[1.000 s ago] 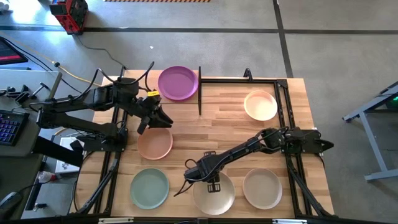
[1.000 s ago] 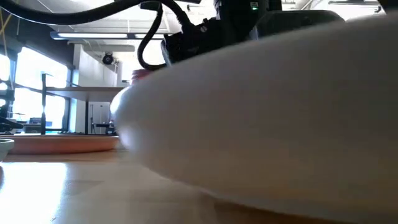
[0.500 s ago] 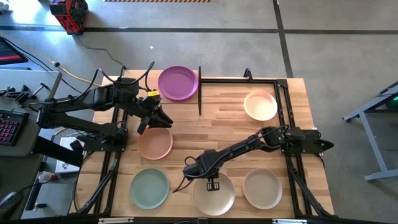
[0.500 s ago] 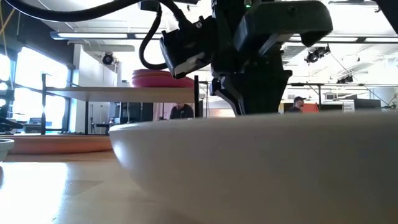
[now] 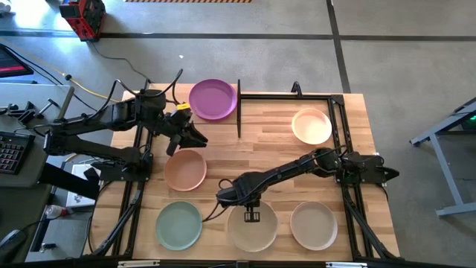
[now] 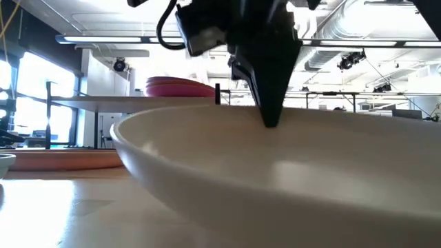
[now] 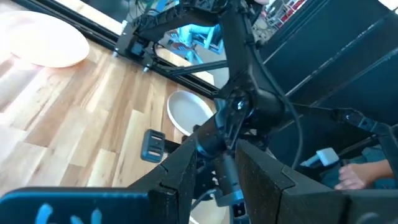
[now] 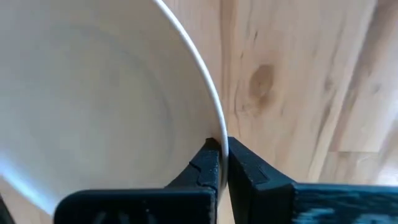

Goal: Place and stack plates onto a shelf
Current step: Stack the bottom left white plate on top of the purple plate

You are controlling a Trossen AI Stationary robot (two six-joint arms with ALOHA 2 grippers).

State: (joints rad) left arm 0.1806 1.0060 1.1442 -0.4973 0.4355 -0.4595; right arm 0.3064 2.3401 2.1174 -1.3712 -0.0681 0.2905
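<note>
Pinching rim of cream plate (image 5: 251,229) with right gripper (image 5: 251,214), one finger (image 8: 208,163) inside, one outside. Right arm stretched low across table (image 5: 260,149) toward front middle. A second back, jaws spread over the plate; now clamped on far rim. Left gripper (image 5: 195,137) open, hovering just beyond peach plate (image 5: 185,170). Magenta plate (image 5: 212,98) on shelf (image 6: 138,100).

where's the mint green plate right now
In the high view the mint green plate lies on the table's front-left corner, just in front of the peach plate and left of the cream plate that the right gripper has pinched.
</note>
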